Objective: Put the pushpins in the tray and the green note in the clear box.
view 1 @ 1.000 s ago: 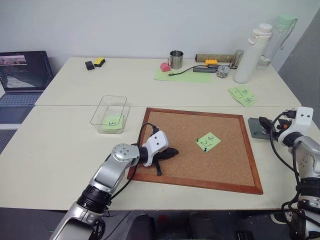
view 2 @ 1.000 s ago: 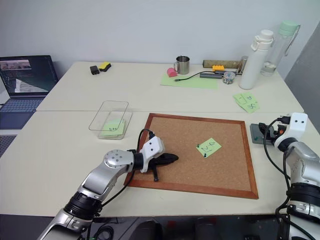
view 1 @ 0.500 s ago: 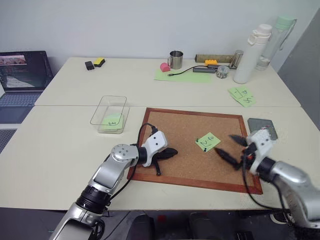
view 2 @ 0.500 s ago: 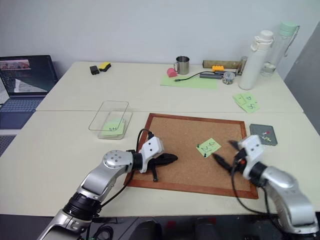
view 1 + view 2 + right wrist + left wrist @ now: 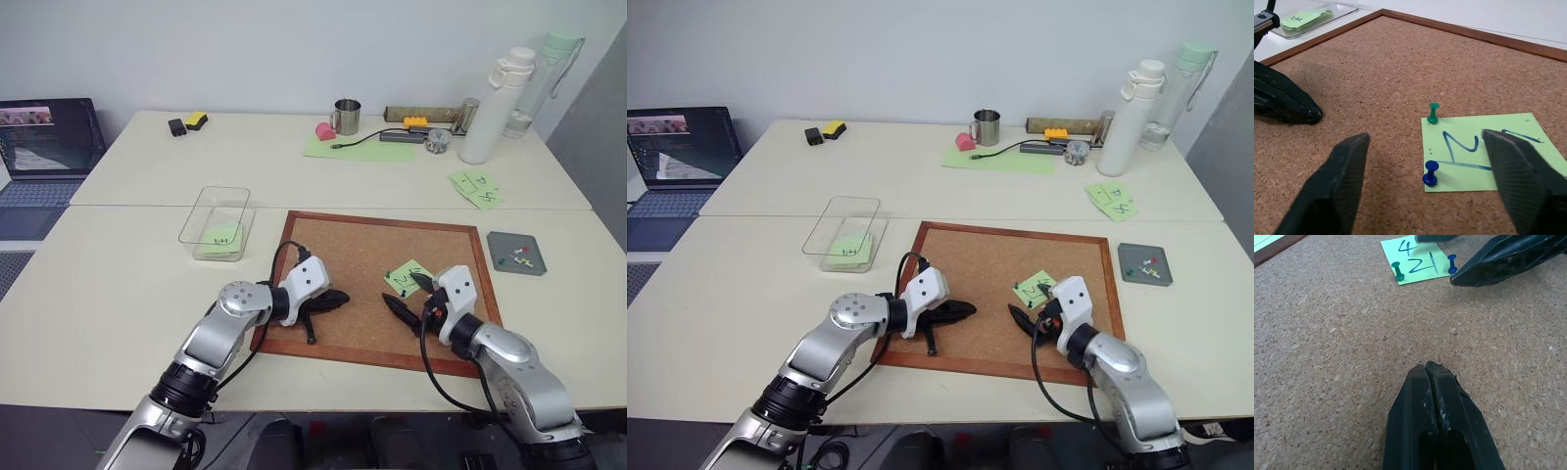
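1. The left gripper (image 5: 1431, 369) is lying low over the corkboard (image 5: 343, 250) near its left edge, its two fingers pressed together and holding nothing.
2. The right gripper (image 5: 1425, 139) is hovering over the board's right half, its jaws spread wide on either side of the note's edge, pinching nothing.
3. The green note (image 5: 1486, 152) is lying flat on the cork, just in front of the right gripper, with dark blue handwriting on it.
4. Two pushpins are standing in the note's near edge: a green pin (image 5: 1433, 112) at one corner and a blue pin (image 5: 1430, 173) at the next corner along.
5. Both pins are sitting between the spread fingers, apart from each of them.
6. The two grippers are pointing toward each other across the board, well apart.
7. The tray (image 5: 515, 253) is sitting on the table just right of the board, with a few small pins (image 5: 519, 257) lying inside it.
8. The clear box (image 5: 216, 223) is standing on the table left of the board's far left corner, with another green note (image 5: 221, 237) lying in it.
9. A pair of overlapping green notes (image 5: 475, 188) is lying farther back on the right.
10. A laptop (image 5: 49, 137) is standing open at the far left, and a white bottle (image 5: 487, 108) and a metal cup (image 5: 345, 116) are standing along the back of the table.
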`<state>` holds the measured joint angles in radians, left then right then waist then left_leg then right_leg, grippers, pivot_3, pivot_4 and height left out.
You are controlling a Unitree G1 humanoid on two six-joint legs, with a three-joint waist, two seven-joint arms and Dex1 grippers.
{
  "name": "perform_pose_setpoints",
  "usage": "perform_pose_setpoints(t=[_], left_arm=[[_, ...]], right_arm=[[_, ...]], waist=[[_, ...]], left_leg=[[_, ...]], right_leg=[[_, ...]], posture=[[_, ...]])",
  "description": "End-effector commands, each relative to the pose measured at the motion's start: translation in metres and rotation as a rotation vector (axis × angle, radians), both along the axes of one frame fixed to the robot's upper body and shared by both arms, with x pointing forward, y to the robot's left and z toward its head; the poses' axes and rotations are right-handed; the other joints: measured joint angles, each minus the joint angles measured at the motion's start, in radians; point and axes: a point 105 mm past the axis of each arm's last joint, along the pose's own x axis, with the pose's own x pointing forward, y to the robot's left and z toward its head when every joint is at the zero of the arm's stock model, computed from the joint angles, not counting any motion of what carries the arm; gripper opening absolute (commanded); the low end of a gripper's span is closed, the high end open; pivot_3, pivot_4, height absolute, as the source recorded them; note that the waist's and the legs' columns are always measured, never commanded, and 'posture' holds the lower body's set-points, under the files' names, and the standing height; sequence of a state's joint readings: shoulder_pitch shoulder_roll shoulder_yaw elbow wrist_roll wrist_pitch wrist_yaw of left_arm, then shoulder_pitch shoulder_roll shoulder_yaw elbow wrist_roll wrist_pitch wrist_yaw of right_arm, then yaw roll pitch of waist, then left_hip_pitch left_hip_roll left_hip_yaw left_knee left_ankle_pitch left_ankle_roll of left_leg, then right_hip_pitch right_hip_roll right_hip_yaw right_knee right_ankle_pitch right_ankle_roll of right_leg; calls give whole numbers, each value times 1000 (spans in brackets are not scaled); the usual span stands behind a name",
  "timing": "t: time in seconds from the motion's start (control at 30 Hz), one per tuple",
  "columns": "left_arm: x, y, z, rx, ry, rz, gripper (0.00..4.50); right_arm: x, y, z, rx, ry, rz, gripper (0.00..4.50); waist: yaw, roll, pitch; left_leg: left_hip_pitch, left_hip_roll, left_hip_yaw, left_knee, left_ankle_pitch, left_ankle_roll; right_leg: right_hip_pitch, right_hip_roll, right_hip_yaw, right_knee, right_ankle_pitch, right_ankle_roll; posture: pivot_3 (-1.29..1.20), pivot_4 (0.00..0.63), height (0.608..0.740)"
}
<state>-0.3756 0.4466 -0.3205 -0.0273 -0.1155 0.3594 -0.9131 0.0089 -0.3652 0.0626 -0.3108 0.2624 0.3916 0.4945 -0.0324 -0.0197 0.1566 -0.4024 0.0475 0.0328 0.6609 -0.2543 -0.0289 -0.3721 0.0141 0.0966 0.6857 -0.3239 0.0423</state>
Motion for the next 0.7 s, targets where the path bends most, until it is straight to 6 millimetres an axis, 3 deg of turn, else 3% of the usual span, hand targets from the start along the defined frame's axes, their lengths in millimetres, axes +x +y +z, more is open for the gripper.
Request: perform_pose_setpoints(t=[0.03, 0.47, 0.53, 0.7], left_arm=[[-3, 8, -10, 38, 24, 16, 0], [-1, 7, -9, 39, 27, 19, 0], [-1, 6, -9, 38, 27, 20, 0], [0, 7, -8, 40, 28, 24, 0]], right_arm=[[0, 2, 9, 14, -47, 1, 2902], [2, 1, 6, 24, -41, -12, 313], [2, 0, 7, 29, -43, -14, 31], [3, 2, 33, 105, -132, -17, 31]], waist=[[-1, 0, 0], [-1, 0, 0], [-1, 0, 0], [-1, 0, 0]], left_leg=[[0, 0, 0, 0, 0, 0], [0, 0, 0, 0, 0, 0], [0, 0, 0, 0, 0, 0], [0, 0, 0, 0, 0, 0]], right_leg=[[0, 0, 0, 0, 0, 0], [0, 0, 0, 0, 0, 0], [0, 0, 0, 0, 0, 0], [0, 0, 0, 0, 0, 0]], posture=[[0, 150, 740], [0, 150, 740], [0, 150, 740], [0, 150, 740]])
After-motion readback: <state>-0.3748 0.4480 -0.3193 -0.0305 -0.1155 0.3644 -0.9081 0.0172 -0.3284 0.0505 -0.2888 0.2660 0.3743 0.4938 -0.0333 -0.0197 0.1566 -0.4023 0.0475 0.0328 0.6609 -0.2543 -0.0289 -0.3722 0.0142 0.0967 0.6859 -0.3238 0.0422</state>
